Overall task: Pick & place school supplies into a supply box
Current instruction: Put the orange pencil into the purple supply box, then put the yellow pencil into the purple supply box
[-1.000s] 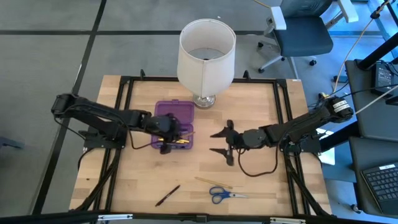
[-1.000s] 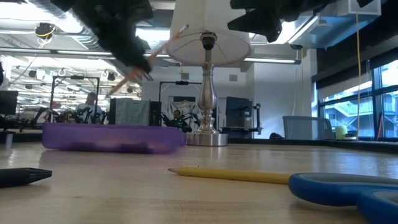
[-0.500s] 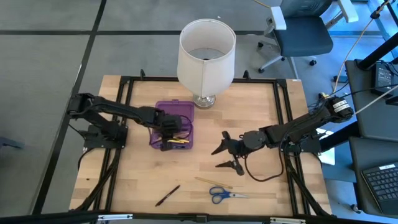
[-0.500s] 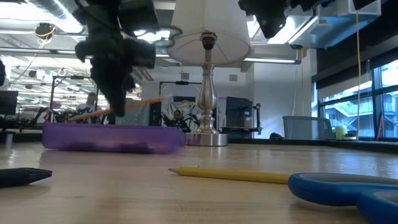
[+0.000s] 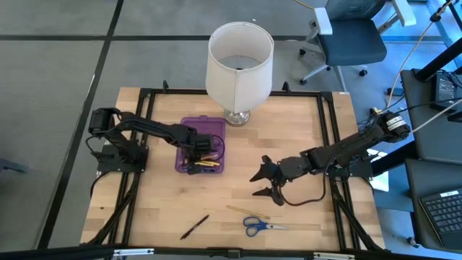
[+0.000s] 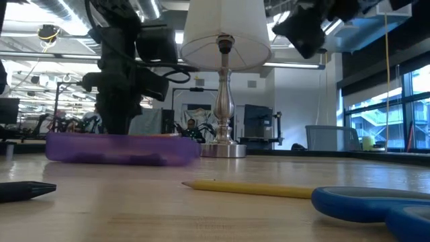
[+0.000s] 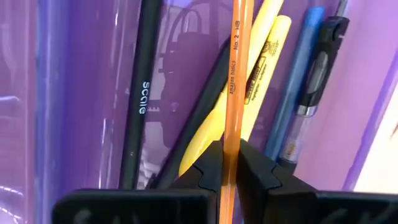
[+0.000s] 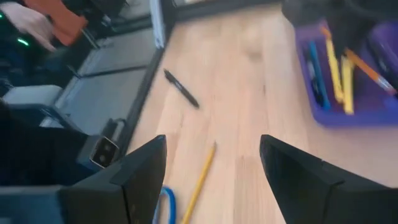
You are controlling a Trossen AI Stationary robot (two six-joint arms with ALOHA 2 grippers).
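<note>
The purple supply box lies open left of the table's middle, in front of the lamp, and shows in the low view. It holds a black pen, yellow pens and a blue pen. My left gripper reaches down into the box, shut on an orange pencil. My right gripper is open and empty above the table, right of the box. A yellow pencil, blue-handled scissors and a black pen lie flat near the front edge. My left gripper pinches the orange pencil's shaft between its two fingertips. The fingers come from above, pointing down, and lie across the pencil. The pencil lies level along the box, low inside it, over the yellow and black pens.
A white-shaded lamp on a metal foot stands just behind the box. A black frame runs round the table's edges. Bare wood lies between the box and the loose supplies. A person's hand shows beyond the table.
My left gripper has gone down into the purple box with the orange pencil, which has turned from slanting in the air to level inside the box. My right gripper has moved toward the table's near edge, staying open.
</note>
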